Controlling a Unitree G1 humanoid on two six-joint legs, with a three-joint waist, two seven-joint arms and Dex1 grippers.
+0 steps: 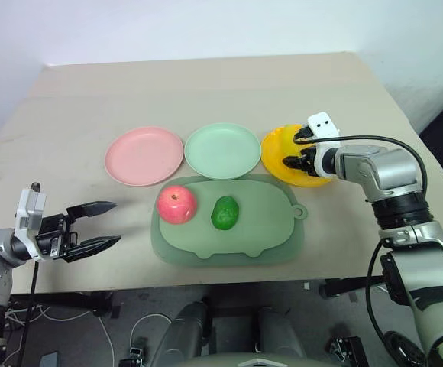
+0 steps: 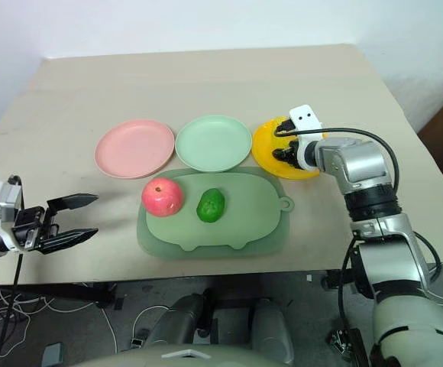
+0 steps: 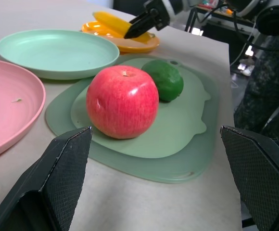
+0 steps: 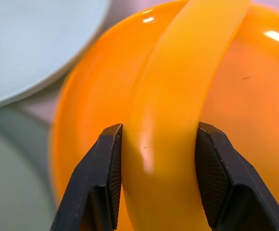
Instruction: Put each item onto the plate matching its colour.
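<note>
Over at two o'clock on the table, our right gripper (image 4: pixel 156 178) pinches the banana (image 4: pixel 178 110) above the yellow-orange plate (image 1: pixel 281 153), its long axis running away along the fingers. Our wrist camera shows that clamp; the head view shows it less clearly. Left gripper (image 1: pixel 99 226) waits spread wide, nearer the apple (image 1: pixel 177 204) and green fruit (image 1: pixel 224 212), both on the mat (image 1: pixel 271 245).

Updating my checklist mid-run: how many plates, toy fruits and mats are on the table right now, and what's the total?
Plates: 3 (pink plate, mint green plate, yellow-orange plate)
Toy fruits: 3 (apple, green fruit, banana held over the yellow-orange plate by the right hand)
Mats: 1 (pale green mat)
Total: 7
</note>
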